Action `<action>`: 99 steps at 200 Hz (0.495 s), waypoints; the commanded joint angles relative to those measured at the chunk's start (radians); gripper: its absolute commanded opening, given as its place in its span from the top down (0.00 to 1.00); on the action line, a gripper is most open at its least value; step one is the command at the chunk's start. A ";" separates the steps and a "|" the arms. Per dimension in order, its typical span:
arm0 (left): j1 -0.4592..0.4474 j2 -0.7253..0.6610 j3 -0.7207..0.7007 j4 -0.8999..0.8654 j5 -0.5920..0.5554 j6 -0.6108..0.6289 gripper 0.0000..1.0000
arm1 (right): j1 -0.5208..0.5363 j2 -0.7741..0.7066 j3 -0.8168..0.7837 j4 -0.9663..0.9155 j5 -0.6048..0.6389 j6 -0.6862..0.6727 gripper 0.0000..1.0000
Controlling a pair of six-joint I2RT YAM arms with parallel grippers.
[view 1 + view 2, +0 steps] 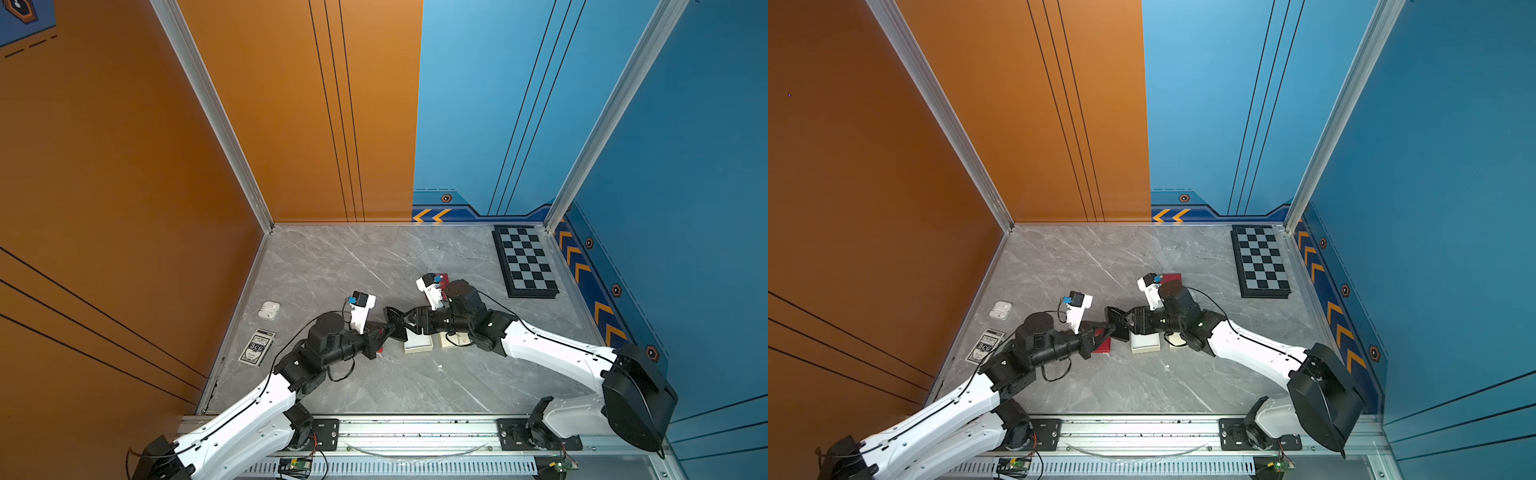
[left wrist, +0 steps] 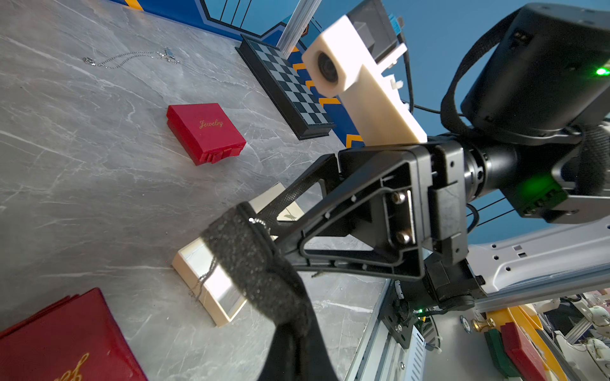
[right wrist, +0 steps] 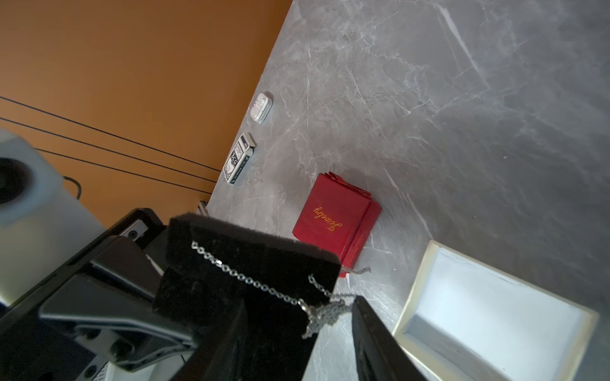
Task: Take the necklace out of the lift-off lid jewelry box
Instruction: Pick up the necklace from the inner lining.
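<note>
Grey marble covered the desk [image 1: 374, 386], walled in by an orange wall [image 1: 124, 166] on one side and a blue wall [image 1: 685, 166] on the other. Near the middle the two arms met tip to tip above the surface. The left gripper [image 1: 388, 330] had its fingers clamped on one edge of a black foam pad [image 3: 231, 250], holding it clear of the desk. The necklace [image 3: 251, 280] lay draped across that pad, and its bunched end hung off the pad's edge into the gap of the right gripper [image 3: 300, 300], whose fingers stood apart on either side of the chain without pinching it. Just beside them the cream jewelry box [image 3: 416, 287] sat open and bare inside. A red jewelry box [image 3: 333, 214] lay near the left arm, and a second red jewelry box [image 2: 206, 130] lay farther back. A loose chain [image 2: 132, 57] rested on the far desk. A chessboard [image 1: 525, 262] lay by the blue wall, while an earbud case [image 1: 269, 309] and a card deck [image 1: 257, 347] lay by the orange one.
</note>
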 commanded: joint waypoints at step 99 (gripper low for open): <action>0.036 -0.030 -0.015 0.079 0.073 -0.021 1.00 | -0.035 -0.089 -0.100 0.196 -0.082 0.102 0.38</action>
